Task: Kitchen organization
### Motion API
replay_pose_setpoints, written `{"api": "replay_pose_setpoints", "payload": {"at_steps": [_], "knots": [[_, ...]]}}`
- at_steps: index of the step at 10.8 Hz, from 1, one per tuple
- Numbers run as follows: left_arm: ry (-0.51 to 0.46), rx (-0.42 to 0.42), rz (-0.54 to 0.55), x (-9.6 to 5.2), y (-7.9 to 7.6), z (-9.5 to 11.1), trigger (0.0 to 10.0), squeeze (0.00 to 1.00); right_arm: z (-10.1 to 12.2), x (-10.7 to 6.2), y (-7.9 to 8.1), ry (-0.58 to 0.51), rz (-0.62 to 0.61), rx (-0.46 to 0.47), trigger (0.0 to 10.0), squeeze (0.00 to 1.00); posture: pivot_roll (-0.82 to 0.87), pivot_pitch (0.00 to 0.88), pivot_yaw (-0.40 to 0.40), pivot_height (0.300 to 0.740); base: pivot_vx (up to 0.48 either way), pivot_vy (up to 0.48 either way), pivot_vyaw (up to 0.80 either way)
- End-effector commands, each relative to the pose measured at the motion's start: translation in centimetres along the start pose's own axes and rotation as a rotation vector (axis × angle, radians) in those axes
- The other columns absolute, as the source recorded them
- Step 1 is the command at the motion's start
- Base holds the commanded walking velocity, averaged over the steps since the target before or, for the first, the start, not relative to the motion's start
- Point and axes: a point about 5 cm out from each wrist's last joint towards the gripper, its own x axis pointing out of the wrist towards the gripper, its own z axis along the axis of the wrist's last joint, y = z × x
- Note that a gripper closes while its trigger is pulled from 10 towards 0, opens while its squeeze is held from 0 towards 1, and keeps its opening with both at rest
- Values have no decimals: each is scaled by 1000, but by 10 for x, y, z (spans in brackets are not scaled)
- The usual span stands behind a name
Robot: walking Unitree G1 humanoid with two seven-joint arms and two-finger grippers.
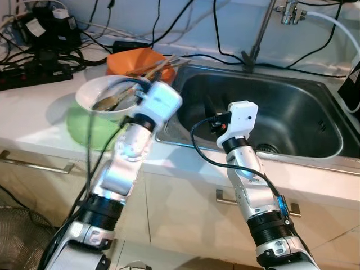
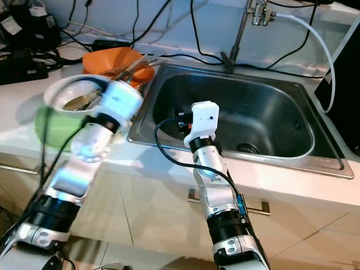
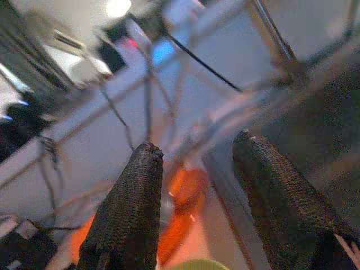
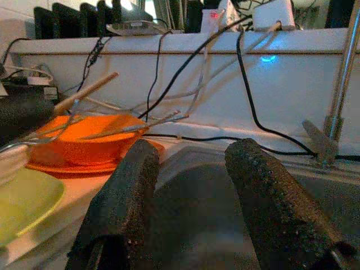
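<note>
An orange bowl (image 1: 135, 58) holding chopsticks and metal utensils sits on the white counter, just left of the steel sink (image 1: 315, 121). In front of it a white bowl (image 1: 90, 93) with a spoon rests on a green dish (image 1: 84, 130). My left arm is blurred and reaches over the white bowl toward the sink's left rim. My left gripper (image 3: 194, 147) is open, empty, and faces the orange bowl and the wall. My right gripper (image 4: 191, 151) is open and empty too, low over the sink's left part, with the orange bowl (image 4: 84, 138) ahead on one side.
A faucet pipe (image 1: 262, 29) rises behind the sink. Power strips (image 1: 34, 72) and many black cables crowd the back left of the counter. A black box (image 1: 352, 90) stands at the sink's right edge. Cabinet handles (image 1: 39, 165) run below the counter.
</note>
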Motion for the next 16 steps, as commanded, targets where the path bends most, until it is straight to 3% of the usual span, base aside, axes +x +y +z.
{"api": "replay_pose_setpoints", "payload": {"at_steps": [1, 4, 6, 11, 16], "knots": [[48, 33, -22, 4, -1, -5, 10000, 0, 1, 2, -2, -6, -1, -5, 10000, 0, 40, 29, -43, 740, 0, 0, 0], [173, 89, -55, 17, 5, -16, 10000, 0, 0, 2, 1, -2, 9, -3, 10000, 0, 45, 11, -34, 740, 0, 0, 0], [174, 95, -58, 21, 5, -13, 10000, 0, -1, 2, 3, -2, 15, 0, 10000, 0, 41, 1, -30, 740, 0, 0, 0], [282, 8, 12, -10, 6, -35, 10000, 0, -4, -1, 6, 4, 27, 5, 10000, 0, 48, 0, -28, 740, 0, 0, 0], [332, -26, 103, -28, 20, -37, 10000, 0, -5, -2, 8, 8, 35, 7, 10000, 0, 55, 0, -35, 740, 0, 0, 0]]}}
